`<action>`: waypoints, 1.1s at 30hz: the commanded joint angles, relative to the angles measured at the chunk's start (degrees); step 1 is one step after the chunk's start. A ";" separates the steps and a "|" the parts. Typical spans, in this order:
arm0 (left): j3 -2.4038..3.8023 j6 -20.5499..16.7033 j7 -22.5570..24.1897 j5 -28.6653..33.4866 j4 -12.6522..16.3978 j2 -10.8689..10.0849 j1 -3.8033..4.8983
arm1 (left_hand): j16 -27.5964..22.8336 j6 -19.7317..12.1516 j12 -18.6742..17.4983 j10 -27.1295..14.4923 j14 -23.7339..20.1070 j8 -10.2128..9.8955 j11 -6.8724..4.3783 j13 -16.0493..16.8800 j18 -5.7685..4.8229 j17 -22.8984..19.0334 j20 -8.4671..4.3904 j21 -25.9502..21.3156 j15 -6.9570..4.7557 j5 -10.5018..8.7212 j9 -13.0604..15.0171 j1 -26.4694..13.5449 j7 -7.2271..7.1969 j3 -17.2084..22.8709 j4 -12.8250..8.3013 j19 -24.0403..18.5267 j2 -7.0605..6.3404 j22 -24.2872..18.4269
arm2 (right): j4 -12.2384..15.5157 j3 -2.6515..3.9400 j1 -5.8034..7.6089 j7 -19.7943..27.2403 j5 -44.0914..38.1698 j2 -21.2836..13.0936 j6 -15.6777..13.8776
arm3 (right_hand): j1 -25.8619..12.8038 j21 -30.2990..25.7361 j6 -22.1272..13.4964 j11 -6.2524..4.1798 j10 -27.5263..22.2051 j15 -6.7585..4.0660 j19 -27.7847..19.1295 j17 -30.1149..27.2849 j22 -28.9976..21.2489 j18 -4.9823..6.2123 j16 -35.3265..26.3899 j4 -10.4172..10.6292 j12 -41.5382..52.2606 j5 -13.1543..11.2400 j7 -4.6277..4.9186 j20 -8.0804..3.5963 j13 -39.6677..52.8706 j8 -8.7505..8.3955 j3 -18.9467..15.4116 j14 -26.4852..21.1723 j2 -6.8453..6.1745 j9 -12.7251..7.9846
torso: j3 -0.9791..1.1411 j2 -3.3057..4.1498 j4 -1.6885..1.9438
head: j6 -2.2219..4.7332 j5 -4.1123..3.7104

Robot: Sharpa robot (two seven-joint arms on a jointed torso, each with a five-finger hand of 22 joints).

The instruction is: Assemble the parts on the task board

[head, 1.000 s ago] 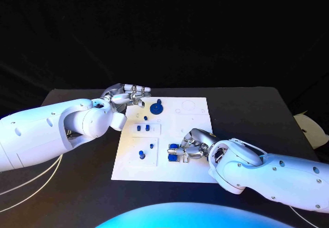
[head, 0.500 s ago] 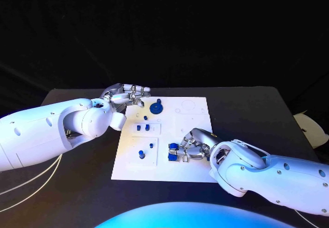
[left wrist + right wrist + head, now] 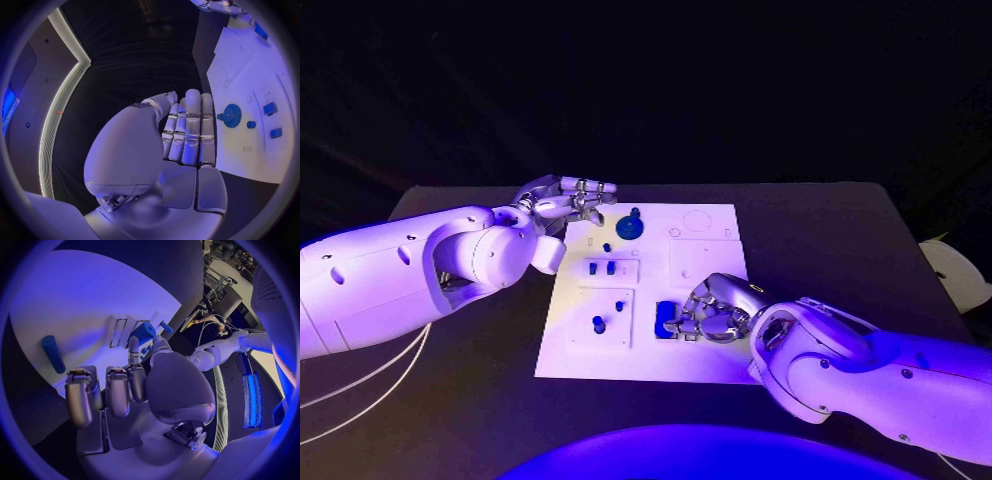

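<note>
Two white robot arms reach over a black table (image 3: 848,230) toward a white task board (image 3: 704,240) lying at the centre of the head view. The left arm enters from the left edge, and its left hand (image 3: 568,199) sits at the board's upper left corner, just above the centre of the frame. Its fingers (image 3: 190,127) lie straight and pressed together side by side, holding nothing; the wrist view shows them hovering beside the board's edge.

The right arm enters from the lower right. Its right hand (image 3: 708,312) rests low over the board, slightly below centre of the frame. The fingers are curled in, with one touching a blue block (image 3: 664,320), which shows at their tips. In the right wrist view the same piece appears as a short blue cylinder touched by a fingertip, with the other fingers bent beside it.

Several other blue parts are on the board. A blue gear (image 3: 630,229) with a knob lies near the upper edge, close to the left hand. Two small blue pegs (image 3: 600,268) stand in a raised plate left of centre, and two blue pegs stand in a plate below them. A blue rod (image 3: 52,353) lies flat on the board near the right hand.
</note>
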 commanded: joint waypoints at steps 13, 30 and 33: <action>0.03 0.91 0.15 0.07 0.11 0.15 0.02 | -0.22 -0.35 0.25 -0.37 -0.42 0.44 -0.01 0.07 0.75 -0.08 0.33 -0.25 0.09 0.01 -0.02 -0.06 -0.13 -0.17 -0.09 -0.25 0.62 -0.06 | -1.44 0.00 -0.06 -0.70 -2.14 1.19 3.22 | 5.66 0.44 0.09 -0.71 1.77 -0.75 5.65 11.56 14.93 -0.26 0.09 -1.88 0.45 -0.25 -0.86 -0.65 8.28 0.41 0.99 5.10 1.09 0.61 | -0.01 0.02 0.03 | -0.39 -0.52; 0.03 0.80 0.10 0.07 0.09 0.09 0.02 | -0.21 -0.34 0.35 -0.42 -0.42 0.50 0.00 0.08 0.75 -0.10 0.34 -0.27 0.10 0.02 -0.02 -0.12 -0.12 -0.13 -0.04 -0.24 0.76 -0.07 | -1.18 -0.01 -0.07 -1.56 -5.19 0.27 2.62 | 10.30 0.50 0.31 -0.89 1.98 -0.88 5.68 11.69 14.95 -0.28 0.15 -3.79 0.74 -5.00 -1.06 -0.85 8.62 0.24 2.78 5.12 1.55 0.78 | 0.05 0.03 -0.03 | -0.41 -0.60; 0.03 0.83 0.08 0.07 0.09 0.09 0.02 | -0.21 -0.34 0.35 -0.42 -0.42 0.50 0.00 0.08 0.75 -0.10 0.34 -0.27 0.10 0.02 -0.02 -0.12 -0.12 -0.13 -0.04 -0.24 0.76 -0.07 | -1.08 -0.01 -0.07 -1.59 -5.39 0.08 2.57 | 10.44 0.56 0.34 -0.91 2.05 -0.90 5.71 11.73 14.97 -0.29 0.17 -3.82 0.86 -4.92 -1.09 -0.86 8.73 0.23 2.89 5.13 1.64 0.79 | 0.03 0.03 0.01 | -0.47 -0.60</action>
